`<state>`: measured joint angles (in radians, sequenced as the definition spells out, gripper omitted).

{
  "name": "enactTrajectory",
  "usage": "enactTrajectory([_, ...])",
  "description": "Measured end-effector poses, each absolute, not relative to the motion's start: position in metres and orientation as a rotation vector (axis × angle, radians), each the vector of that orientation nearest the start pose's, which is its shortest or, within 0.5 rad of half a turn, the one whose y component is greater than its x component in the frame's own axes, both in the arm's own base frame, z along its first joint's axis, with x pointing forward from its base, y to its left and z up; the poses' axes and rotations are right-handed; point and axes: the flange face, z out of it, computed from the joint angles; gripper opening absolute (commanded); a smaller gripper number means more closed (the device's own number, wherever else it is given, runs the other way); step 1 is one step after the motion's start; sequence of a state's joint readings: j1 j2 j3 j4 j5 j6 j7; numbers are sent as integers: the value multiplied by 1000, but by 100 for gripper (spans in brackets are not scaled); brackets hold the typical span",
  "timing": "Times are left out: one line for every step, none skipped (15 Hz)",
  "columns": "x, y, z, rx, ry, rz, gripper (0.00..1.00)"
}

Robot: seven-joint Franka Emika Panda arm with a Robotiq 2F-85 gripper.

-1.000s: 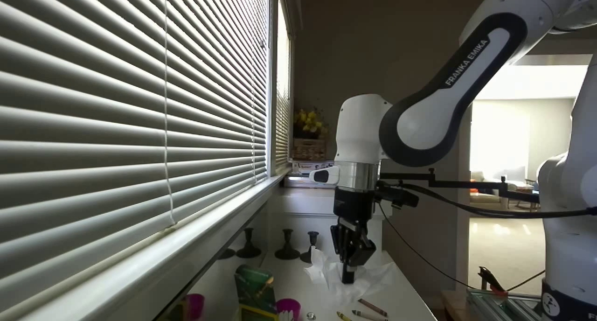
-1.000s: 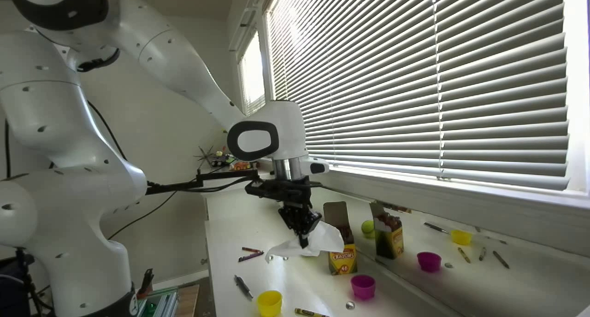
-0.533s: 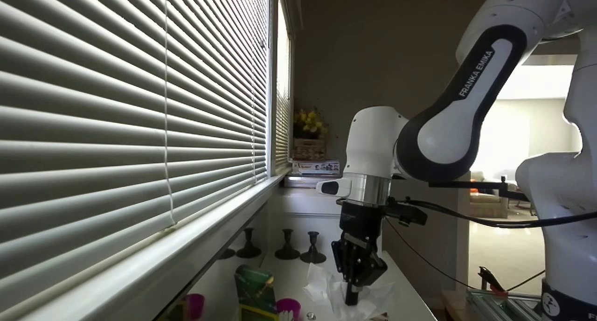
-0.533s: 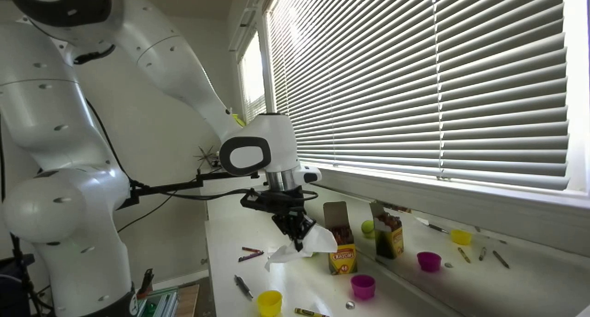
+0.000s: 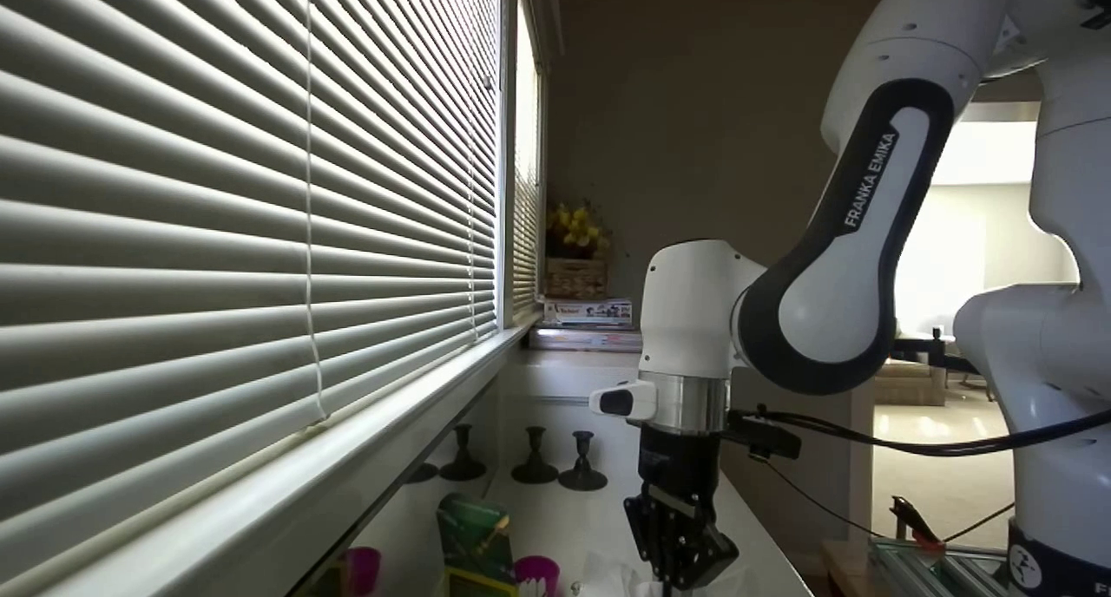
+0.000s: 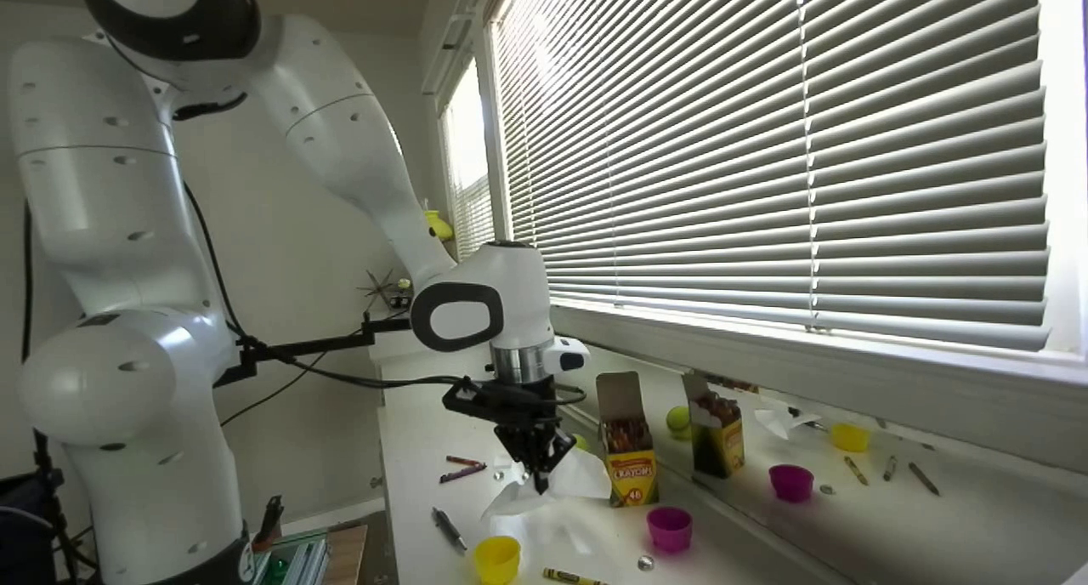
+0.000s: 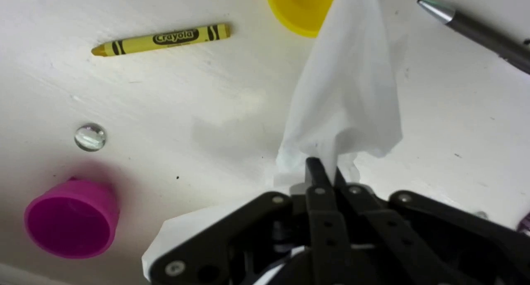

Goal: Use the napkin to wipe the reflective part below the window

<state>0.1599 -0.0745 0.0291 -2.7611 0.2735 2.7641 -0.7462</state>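
The napkin (image 7: 348, 90) is pinched by the gripper (image 7: 326, 174), whose fingertips are brought together on a fold; it is held over the counter (image 6: 595, 525), apart from the reflective part (image 6: 875, 513) below the window (image 6: 765, 160). For the wipe, the napkin should be laid against that face and pressed lightly, the crayon box (image 6: 631, 476) being skirted. The gripper is pointed nearly straight down, beneath a steeply sloped forearm (image 5: 855, 241).
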Motion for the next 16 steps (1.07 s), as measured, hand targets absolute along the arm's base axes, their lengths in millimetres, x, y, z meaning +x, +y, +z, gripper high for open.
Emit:
enactTrajectory([392, 63, 239, -2880, -1027, -152, 0])
enactTrajectory([392, 64, 233, -2883, -1029, -148, 0])
enactTrajectory([392, 65, 227, -2885, -1033, -146, 0])
enactTrajectory([393, 67, 221, -2887, -1040, -144, 0])
enactTrajectory([393, 69, 215, -2886, -1048, -137, 0])
enactTrajectory([393, 72, 209, -2883, -1059, -131, 0])
enactTrajectory([393, 75, 205, -2880, -1072, -124, 26])
enactTrajectory([393, 77, 200, -2874, -1087, -112, 28])
enactTrajectory([394, 80, 197, -2867, -1109, -101, 33])
enactTrajectory([394, 82, 196, -2862, -1139, -93, 41])
enactTrajectory([394, 83, 196, -2861, -1174, -87, 47])
enactTrajectory([395, 84, 197, -2862, -1202, -81, 55])
enactTrajectory([396, 85, 201, -2864, -1226, -75, 62])
enactTrajectory([397, 87, 206, -2868, -1241, -69, 69])
enactTrajectory([398, 88, 212, -2874, -1245, -59, 76])
enactTrajectory([398, 88, 220, -2881, -1239, -50, 82])
